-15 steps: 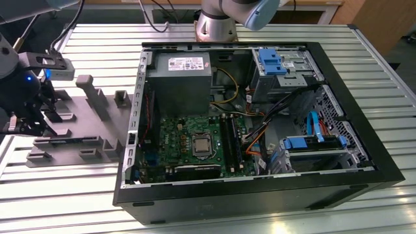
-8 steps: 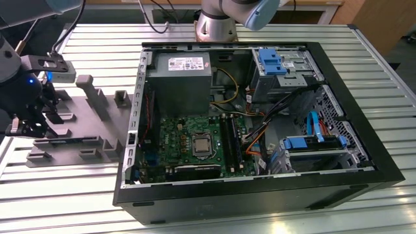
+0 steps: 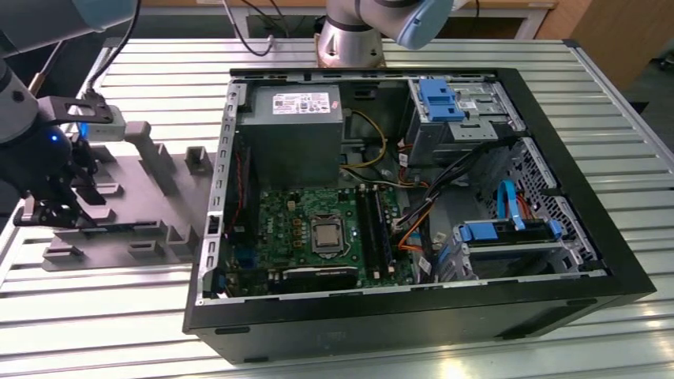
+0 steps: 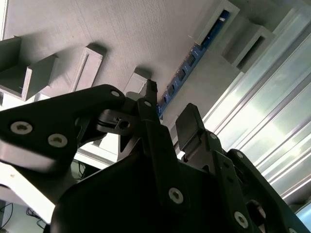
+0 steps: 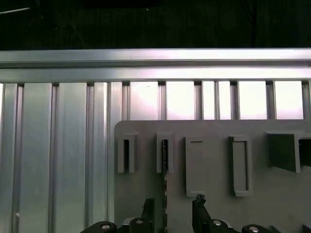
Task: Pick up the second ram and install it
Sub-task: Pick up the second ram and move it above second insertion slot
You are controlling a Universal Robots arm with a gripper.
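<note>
Straddling the second ram (image 5: pixel 165 155), fingers (image 5: pixel 200 208) apart beside its edge.

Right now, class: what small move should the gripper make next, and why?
Probably close on the ram: the open gripper straddles it, one finger on each side, while it stands on edge in the grey holder, not yet gripped.

The exterior view looks down at a slant, from some way off, over an open computer case (image 3: pixel 421 324) on a slatted table (image 3: pixel 611 347), with a grey fixture (image 3: pixel 158 197) at the exterior view's left. The first wrist view faces straight down on that fixture (image 5: pixel 272 204), close. The second wrist view, seemingly steeply tilted, looks past the gripper (image 4: pixel 170 104) at the same fixture (image 4: pixel 121 29).
</note>
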